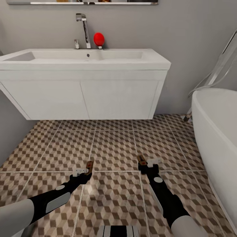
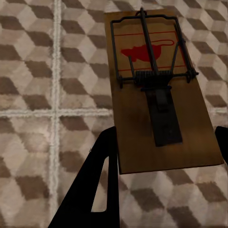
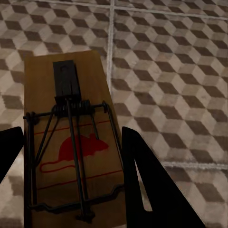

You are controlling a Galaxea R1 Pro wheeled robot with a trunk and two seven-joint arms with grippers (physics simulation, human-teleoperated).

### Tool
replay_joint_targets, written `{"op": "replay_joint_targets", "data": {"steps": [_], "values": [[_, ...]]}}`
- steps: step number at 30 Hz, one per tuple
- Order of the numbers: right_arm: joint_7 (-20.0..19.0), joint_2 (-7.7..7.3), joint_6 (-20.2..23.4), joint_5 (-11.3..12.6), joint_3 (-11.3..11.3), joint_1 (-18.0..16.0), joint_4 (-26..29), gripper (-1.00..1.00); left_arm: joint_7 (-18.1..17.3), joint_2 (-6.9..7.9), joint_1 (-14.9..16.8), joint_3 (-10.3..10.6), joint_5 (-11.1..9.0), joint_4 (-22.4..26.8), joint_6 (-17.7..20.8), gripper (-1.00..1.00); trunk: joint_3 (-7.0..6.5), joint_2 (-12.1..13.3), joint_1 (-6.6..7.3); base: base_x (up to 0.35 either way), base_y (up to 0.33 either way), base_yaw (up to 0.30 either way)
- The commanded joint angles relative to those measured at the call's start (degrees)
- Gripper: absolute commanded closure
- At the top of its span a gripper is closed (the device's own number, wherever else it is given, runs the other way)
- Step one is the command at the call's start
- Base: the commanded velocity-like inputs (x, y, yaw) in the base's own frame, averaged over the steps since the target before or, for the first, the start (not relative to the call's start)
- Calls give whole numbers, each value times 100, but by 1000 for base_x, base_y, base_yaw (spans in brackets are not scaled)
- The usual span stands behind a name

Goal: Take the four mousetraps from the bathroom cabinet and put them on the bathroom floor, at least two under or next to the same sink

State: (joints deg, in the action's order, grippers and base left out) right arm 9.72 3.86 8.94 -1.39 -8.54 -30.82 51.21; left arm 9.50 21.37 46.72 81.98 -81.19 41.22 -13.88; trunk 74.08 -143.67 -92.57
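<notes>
The left gripper is clenched on a mousetrap, and the right gripper clasps a second mousetrap. Both traps are held above the bathroom floor, in front of the white vanity sink. Each wooden board carries a wire spring and a red mouse print. A white bathtub stands at right.

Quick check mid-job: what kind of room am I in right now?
A bathroom, by the look of it: a white wall-hung sink with a tall tap sits straight ahead, a white bathtub curves in beside it, and the floor is tiled in a brown cube pattern.
</notes>
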Motion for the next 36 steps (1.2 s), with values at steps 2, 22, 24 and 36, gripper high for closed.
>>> {"op": "replay_joint_targets", "data": {"steps": [2,22,24,36], "values": [[39,-5,38,-1,-17,-3,11,100,37,3,13,48,-29,20,-44,100,68,-5,-4,0,0,0],[13,-57,-65,-89,-15,0,11,100,26,643,13,-38,-23,1071,-59,100,304,-12,-16,0,0,0],[9,-53,-164,-236,-6,-2,16,100,26,646,13,-403,-16,1097,101,100,305,-12,-16,0,0,0],[-11,70,578,-1066,10,-170,949,100,-31,-1802,215,-5811,5873,1163,4392,100,305,-12,-16,0,0,0]]}}
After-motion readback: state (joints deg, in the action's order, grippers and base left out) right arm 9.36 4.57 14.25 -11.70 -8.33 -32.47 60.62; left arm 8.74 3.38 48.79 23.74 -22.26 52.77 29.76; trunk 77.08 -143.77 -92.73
